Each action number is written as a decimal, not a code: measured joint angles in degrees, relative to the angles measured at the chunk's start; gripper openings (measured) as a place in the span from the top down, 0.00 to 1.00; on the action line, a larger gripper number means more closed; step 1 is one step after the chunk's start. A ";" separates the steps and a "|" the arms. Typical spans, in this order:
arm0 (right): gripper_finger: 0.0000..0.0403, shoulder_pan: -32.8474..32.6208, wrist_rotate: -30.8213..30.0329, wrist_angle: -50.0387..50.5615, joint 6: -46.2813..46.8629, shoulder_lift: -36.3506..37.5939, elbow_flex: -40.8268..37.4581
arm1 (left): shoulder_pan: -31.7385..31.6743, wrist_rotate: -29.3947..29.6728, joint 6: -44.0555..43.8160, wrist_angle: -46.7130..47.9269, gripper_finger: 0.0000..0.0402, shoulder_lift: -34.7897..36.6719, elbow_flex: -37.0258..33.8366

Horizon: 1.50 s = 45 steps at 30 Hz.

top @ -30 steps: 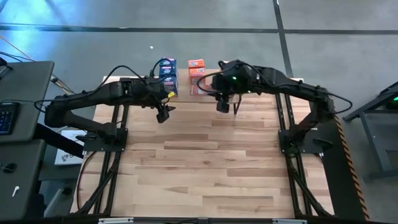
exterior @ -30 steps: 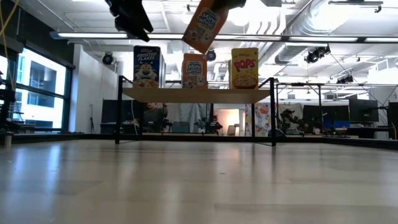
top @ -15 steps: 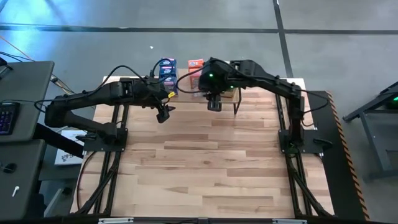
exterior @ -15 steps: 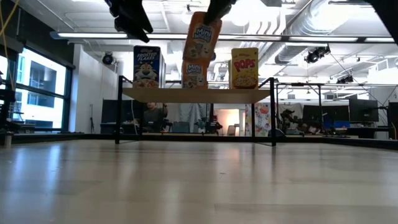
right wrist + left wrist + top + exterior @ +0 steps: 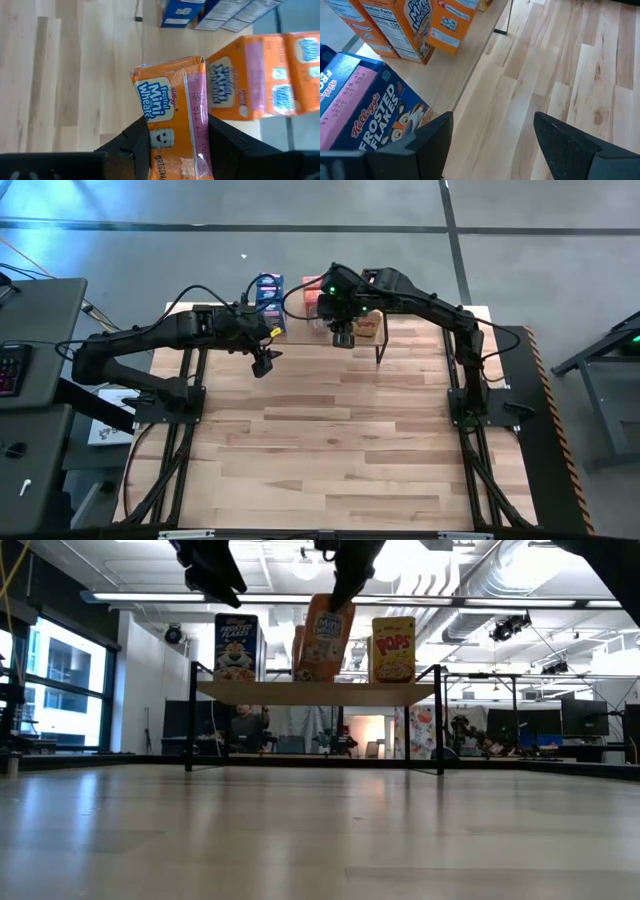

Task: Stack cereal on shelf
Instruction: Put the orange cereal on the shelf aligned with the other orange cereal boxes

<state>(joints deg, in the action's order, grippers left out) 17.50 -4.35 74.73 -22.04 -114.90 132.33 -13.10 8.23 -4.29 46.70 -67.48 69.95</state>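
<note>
The shelf (image 5: 320, 691) stands at the table's far edge on thin black legs. On it are a blue Frosted Flakes box (image 5: 236, 646), an orange box (image 5: 300, 652) and a yellow Pops box (image 5: 394, 649), all upright on their bases. My right gripper (image 5: 342, 332) is over the shelf, shut on an orange Mini Wheats box (image 5: 325, 636). That box's lower end is at shelf-top height, beside the standing orange box (image 5: 265, 75). My left gripper (image 5: 492, 145) is open and hovers in front of the shelf's left part, near the blue box (image 5: 370, 117). My right gripper pinches the orange Mini Wheats box at its upper end (image 5: 172, 145) between its two fingers (image 5: 132, 142), coming from above and pointing down. The box hangs tilted below the fingers. Whether its lower edge (image 5: 312, 677) touches the shelf top, I cannot tell.
More blue boxes (image 5: 268, 288) and orange boxes (image 5: 315, 284) show at the shelf's left and middle from above. The wide slatted tabletop (image 5: 330, 440) stretches from the shelf to the near edge. Desks and equipment fill the room beyond the table.
My right gripper has carried the orange box toward the table's far edge and leftward over the shelf, then down. The box has dropped from high above the shelf to shelf-top height, still tilted.
</note>
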 joint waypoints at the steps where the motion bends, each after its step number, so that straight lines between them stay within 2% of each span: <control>1: 0.64 0.27 0.91 -0.06 -0.39 -0.09 0.02 | 0.00 0.00 0.00 0.00 0.33 0.00 -0.02; 4: 0.64 0.64 2.65 -0.29 -0.98 -0.67 0.00 | 0.00 0.02 0.00 -0.16 0.33 0.00 -0.02; 12: 0.64 0.50 2.74 -1.85 -2.25 -0.69 0.00 | 0.00 0.04 0.00 -0.23 0.33 0.00 -0.02; 45: 0.64 0.48 0.98 -2.76 -0.53 -3.20 -0.07 | 0.02 0.04 -0.02 -0.29 0.33 0.00 -0.02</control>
<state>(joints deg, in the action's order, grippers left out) 17.98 -3.38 71.97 -22.57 -118.10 132.26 -13.08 8.27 -4.32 46.41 -67.48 69.93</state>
